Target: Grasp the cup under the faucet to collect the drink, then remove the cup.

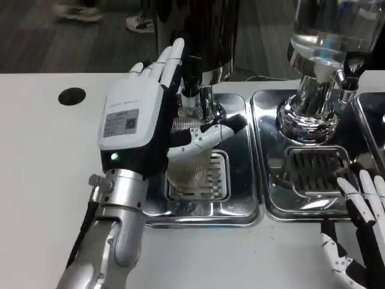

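cup (191, 170): clear, upright on left drip tray (240, 212) grate, below faucet (191, 99) | left hand (141, 117): against cup's left side, thumb across its front, fingers straight up; still open, not gripping yet | right hand (361, 208): well apart, open, cut off | cup rim, fill level hidden.
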Robot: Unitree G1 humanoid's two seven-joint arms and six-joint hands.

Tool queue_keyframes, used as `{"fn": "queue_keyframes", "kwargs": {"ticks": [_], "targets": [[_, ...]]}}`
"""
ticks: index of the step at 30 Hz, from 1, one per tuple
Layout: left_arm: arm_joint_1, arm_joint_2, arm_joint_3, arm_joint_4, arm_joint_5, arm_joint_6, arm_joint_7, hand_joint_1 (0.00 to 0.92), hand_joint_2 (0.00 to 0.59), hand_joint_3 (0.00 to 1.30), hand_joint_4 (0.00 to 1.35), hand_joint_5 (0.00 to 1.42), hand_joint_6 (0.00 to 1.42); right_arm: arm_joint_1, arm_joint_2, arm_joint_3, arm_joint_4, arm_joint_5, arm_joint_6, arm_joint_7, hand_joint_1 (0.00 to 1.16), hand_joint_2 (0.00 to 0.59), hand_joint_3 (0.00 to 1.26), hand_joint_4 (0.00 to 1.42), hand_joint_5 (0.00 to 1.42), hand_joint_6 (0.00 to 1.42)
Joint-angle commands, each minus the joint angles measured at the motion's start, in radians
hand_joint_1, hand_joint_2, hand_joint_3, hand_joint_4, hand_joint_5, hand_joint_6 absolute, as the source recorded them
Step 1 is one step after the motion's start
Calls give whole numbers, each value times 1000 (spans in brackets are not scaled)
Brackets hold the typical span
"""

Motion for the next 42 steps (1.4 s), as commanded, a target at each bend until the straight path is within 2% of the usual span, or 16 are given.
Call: {"fn": "queue_keyframes", "kwargs": {"ticks": [1,7,11,19,25,37,42], "targets": [[-9,3,-16,4,14,9,-62,0,41,256,162,318,223,-3,0,-2,9,6,-10,-15,220,476,162,0,0,0],[20,9,-9,-17,21,-4,-34,0,49,402,347,445,270,-9,7,6,14,-1,-7,-14,223,483,164,0,0,0],[43,16,-2,-34,23,-18,-3,0,50,466,423,499,294,-17,11,14,14,-2,-3,-9,229,482,165,0,0,0],[76,32,14,-50,14,-39,9,0,54,496,460,526,315,-25,17,24,14,-5,1,-7,240,479,165,0,0,0],[97,41,20,-26,-2,-104,45,0,58,544,494,581,377,-27,21,27,18,-6,5,-8,246,479,165,0,0,0],[127,42,31,-26,1,-127,78,0,57,576,526,622,422,-31,25,29,16,-3,8,-5,255,486,165,0,0,0],[138,38,36,-30,5,-134,82,0,57,582,527,634,511,-36,27,32,23,-3,8,-4,260,491,165,0,0,0]]}}
